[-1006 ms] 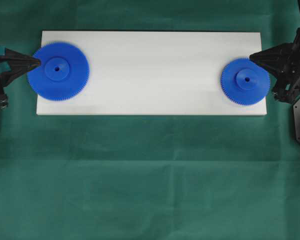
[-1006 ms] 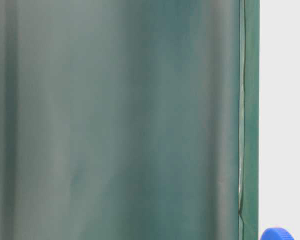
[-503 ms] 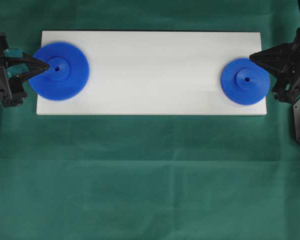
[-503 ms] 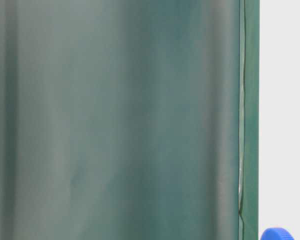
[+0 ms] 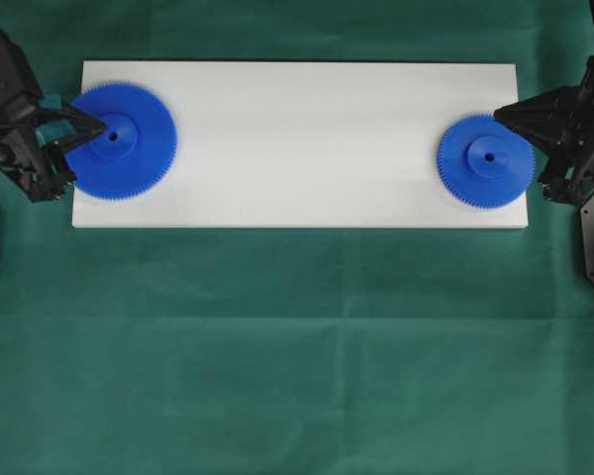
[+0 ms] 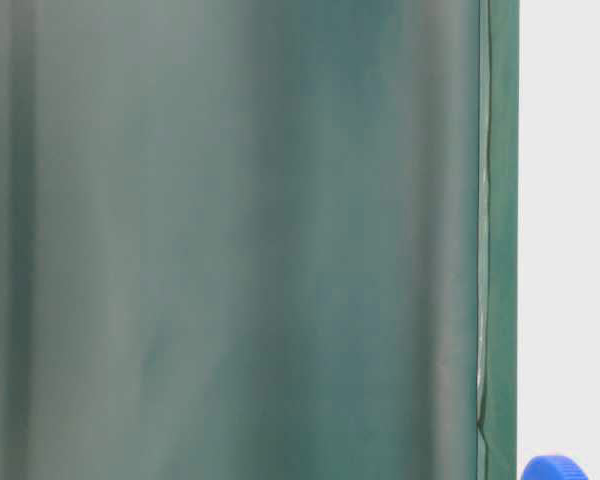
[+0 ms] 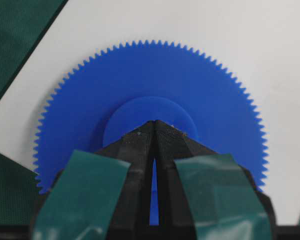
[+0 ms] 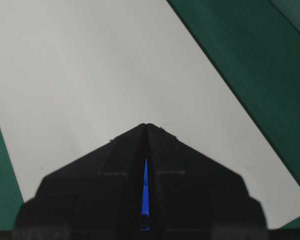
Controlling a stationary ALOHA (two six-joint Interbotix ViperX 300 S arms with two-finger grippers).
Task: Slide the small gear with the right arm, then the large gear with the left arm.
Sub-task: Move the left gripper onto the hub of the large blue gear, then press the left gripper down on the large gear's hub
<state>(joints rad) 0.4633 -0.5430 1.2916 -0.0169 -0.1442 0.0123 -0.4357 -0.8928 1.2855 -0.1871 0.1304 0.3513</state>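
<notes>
a white board (image 5: 297,148) on green cloth (image 5: 297,346) carries the large gear (image 5: 129,158) and small gear (image 5: 485,161). left gripper (image 5: 97,127), fingers pressed together, tip over the large gear's hub. right gripper (image 5: 499,112) part open, holding nothing

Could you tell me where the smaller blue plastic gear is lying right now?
In the overhead view, the smaller blue plastic gear lies flat at the right end of the white board, beside the right gripper.

Large gear (image 5: 121,141), small gear (image 5: 485,160): bright blue smooth plastic, finely toothed. White board (image 5: 297,148): matt, smooth. Green cloth (image 5: 297,346): woven, matt.
</notes>
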